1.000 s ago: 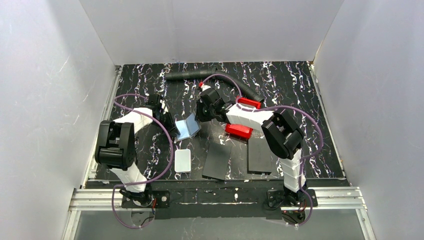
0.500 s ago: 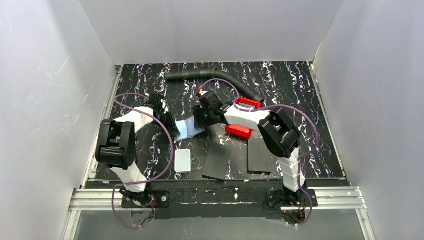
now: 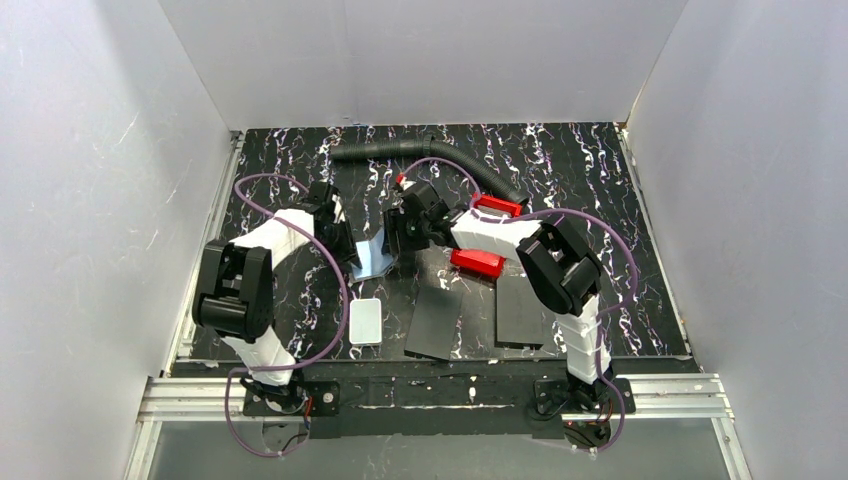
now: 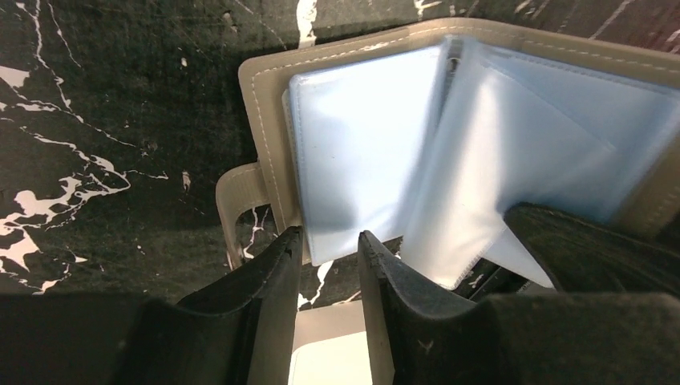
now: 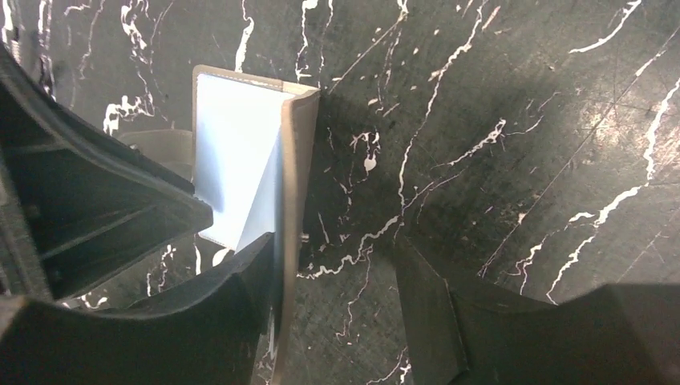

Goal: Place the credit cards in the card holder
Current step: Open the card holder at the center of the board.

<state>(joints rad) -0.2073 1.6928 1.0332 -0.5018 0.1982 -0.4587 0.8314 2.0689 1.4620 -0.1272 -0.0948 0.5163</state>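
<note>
One card holder (image 3: 372, 258), spread open between both grippers. Left gripper (image 4: 329, 273): jaws narrowly parted over the flat flap's edge; whether they grip it I cannot tell. Right gripper (image 5: 337, 281): jaws wide, the upright cover just inside one finger, propped for loading, I judge.

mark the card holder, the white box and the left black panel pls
Grey-brown folding card holder (image 4: 361, 152), left wrist view, left blue inner sleeve.
White rounded rectangular box (image 3: 366, 322), top external view, centre of top.
Left flat black panel (image 3: 435, 325), top external view, its middle.
</note>
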